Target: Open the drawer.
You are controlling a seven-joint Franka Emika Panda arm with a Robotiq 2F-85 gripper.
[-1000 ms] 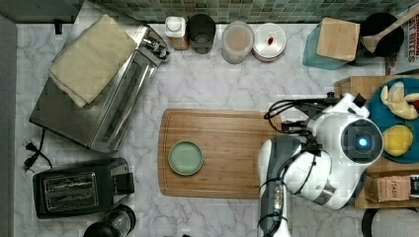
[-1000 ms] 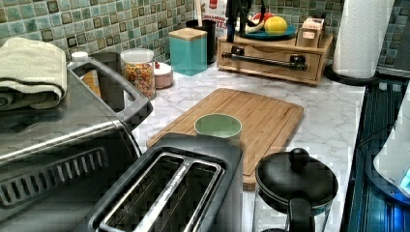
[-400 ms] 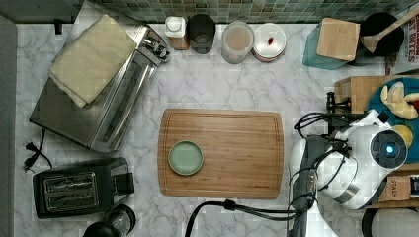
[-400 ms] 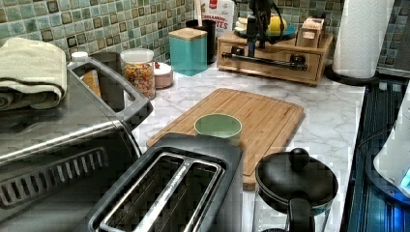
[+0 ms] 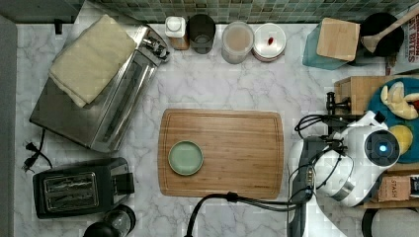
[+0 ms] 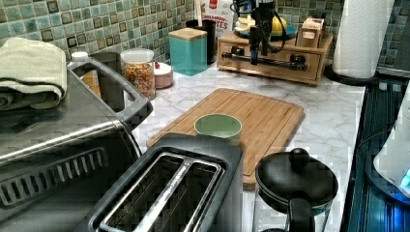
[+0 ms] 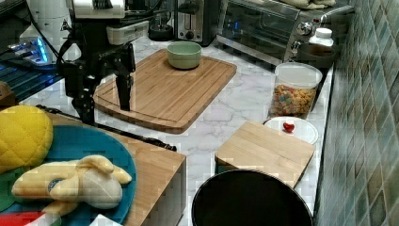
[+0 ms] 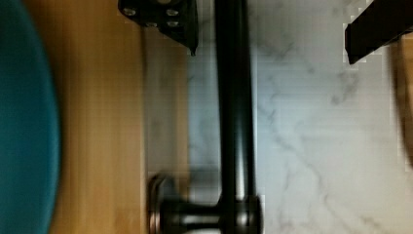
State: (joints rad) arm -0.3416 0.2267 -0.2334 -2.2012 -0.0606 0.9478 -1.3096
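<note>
The light-wood drawer sits in a small wooden unit at the far end of the counter, its front flush with the unit in the left view. A long black bar handle runs across the front on posts. My gripper hangs over the handle, open, with one of its fingers on each side of the bar and gaps between. In the top view the white arm covers the gripper, and one handle post shows beside the unit.
A teal plate with toy fruit lies on the unit's top. The cutting board with a green bowl lies mid-counter. A teal canister, jars, a paper towel roll, a toaster oven and a toaster ring the counter.
The arm swung from over the cutting board's edge toward the top view's right and now stands at the drawer unit, with the gripper down around the handle.
</note>
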